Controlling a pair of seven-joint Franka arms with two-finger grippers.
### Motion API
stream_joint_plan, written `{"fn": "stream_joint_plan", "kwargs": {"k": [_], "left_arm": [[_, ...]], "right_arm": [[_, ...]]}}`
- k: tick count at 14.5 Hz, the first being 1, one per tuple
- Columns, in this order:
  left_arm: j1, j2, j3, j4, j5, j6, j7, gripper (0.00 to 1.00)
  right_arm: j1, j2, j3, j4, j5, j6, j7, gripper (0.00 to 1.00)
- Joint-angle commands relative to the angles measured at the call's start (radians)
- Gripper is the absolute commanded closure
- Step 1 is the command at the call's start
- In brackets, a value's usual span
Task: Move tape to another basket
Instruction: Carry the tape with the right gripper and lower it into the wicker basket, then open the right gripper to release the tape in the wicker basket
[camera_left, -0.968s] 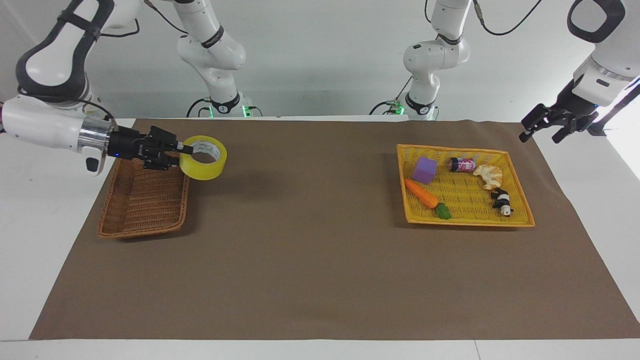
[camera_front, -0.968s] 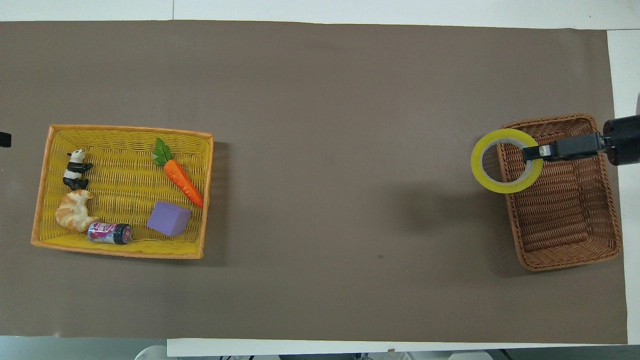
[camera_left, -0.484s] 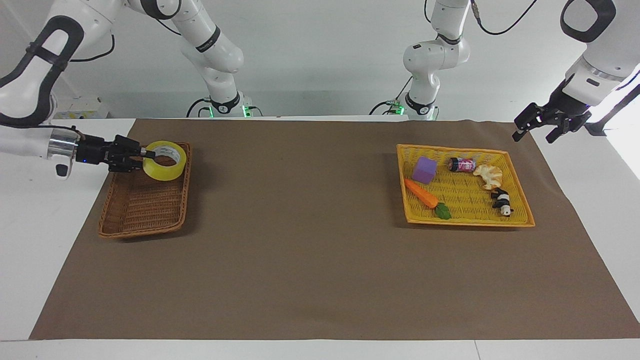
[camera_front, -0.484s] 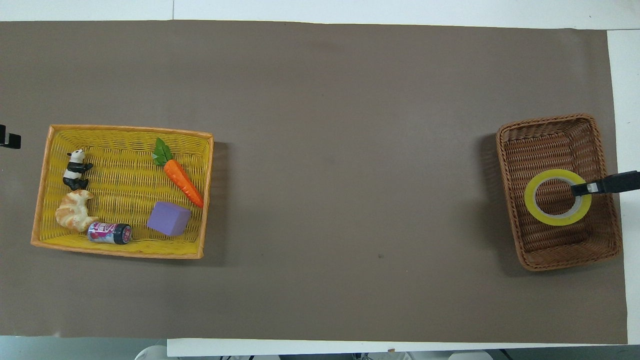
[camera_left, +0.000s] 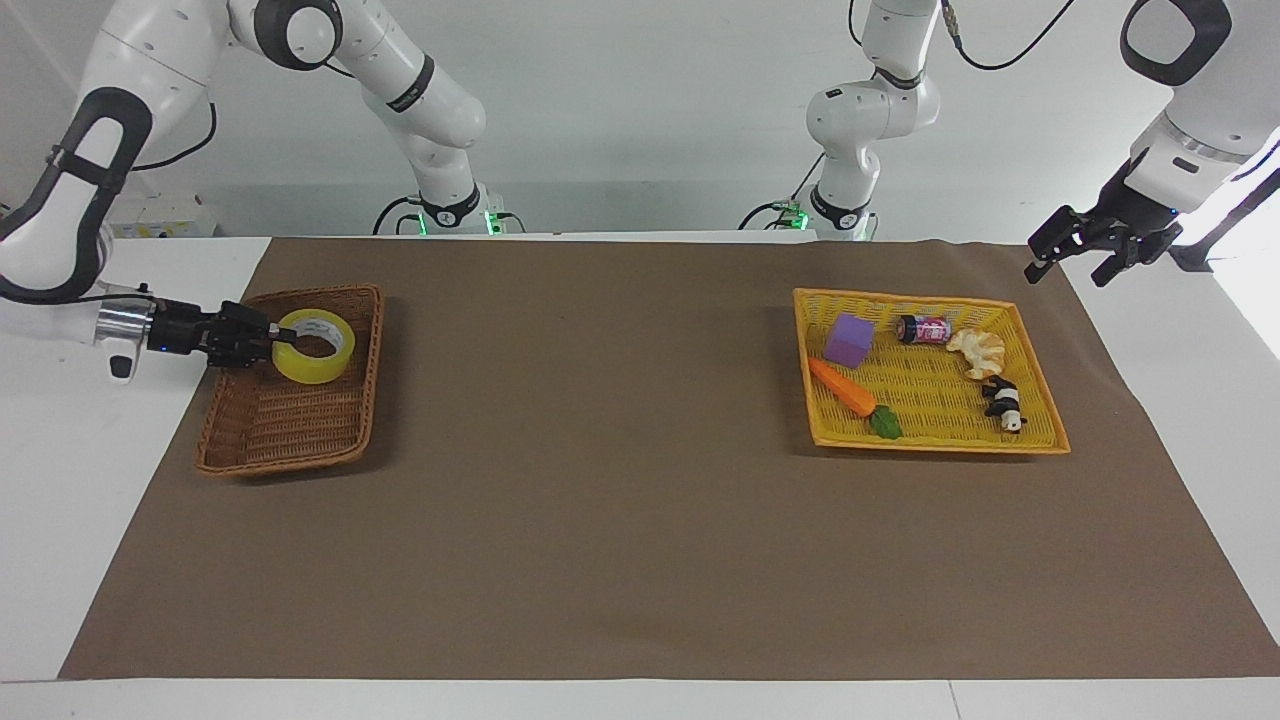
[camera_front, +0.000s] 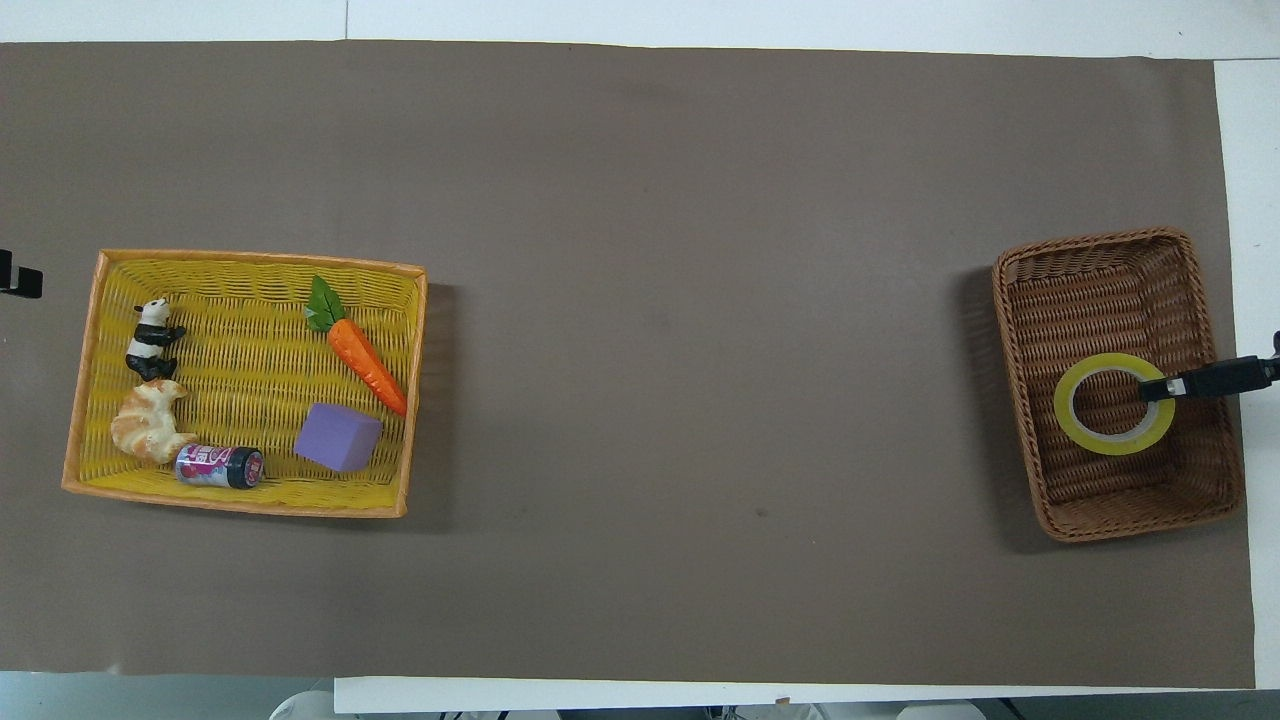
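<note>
Your right gripper (camera_left: 272, 340) has its fingers pinching the tape (camera_left: 314, 346) by its wall, at about rim height over the basket (camera_left: 290, 425). Pull back without releasing and the roll may drag out over the rim. The left gripper (camera_left: 1078, 256), fingers spread, waits well away from the basket.

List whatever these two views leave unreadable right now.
- Whether the tape touches the brown basket floor or hangs above it: the overhead view shows no height, the facing view is too slanted.
- Right end effector: body cut off by the overhead view's edge.
- Left end effector: only a sliver at the overhead view's edge.
- Can label: too small.
</note>
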Motion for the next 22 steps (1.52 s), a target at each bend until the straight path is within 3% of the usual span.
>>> {"fn": "stream_joint_plan", "kwargs": {"k": [1, 2, 4, 8, 15, 18, 22], "left_arm": [[-0.006, -0.025, 0.005, -0.023, 0.021, -0.004, 0.006, 0.01], [-0.006, -0.025, 0.005, -0.023, 0.021, -0.004, 0.006, 0.01], [-0.006, -0.025, 0.005, -0.023, 0.021, -0.004, 0.006, 0.01], [-0.006, -0.025, 0.005, -0.023, 0.021, -0.004, 0.006, 0.01], [-0.006, -0.025, 0.005, -0.023, 0.021, -0.004, 0.006, 0.01], [-0.006, -0.025, 0.005, -0.023, 0.021, -0.004, 0.006, 0.01], [-0.006, -0.025, 0.005, -0.023, 0.021, -0.005, 0.008, 0.01]], "right_arm": [[-0.007, -0.007, 0.010, 0.012, -0.037, 0.003, -0.022, 1.00], [-0.007, -0.007, 0.010, 0.012, -0.037, 0.010, -0.022, 0.99], [-0.005, -0.007, 0.010, 0.012, -0.038, 0.016, -0.022, 0.80], [-0.002, -0.006, 0.010, 0.012, -0.054, 0.030, -0.052, 0.03], [-0.005, -0.007, 0.012, 0.032, -0.072, 0.026, -0.064, 0.02], [0.011, -0.012, 0.021, 0.092, -0.093, 0.010, -0.064, 0.02], [0.089, -0.085, 0.021, 0.138, -0.181, 0.013, -0.053, 0.02]]}}
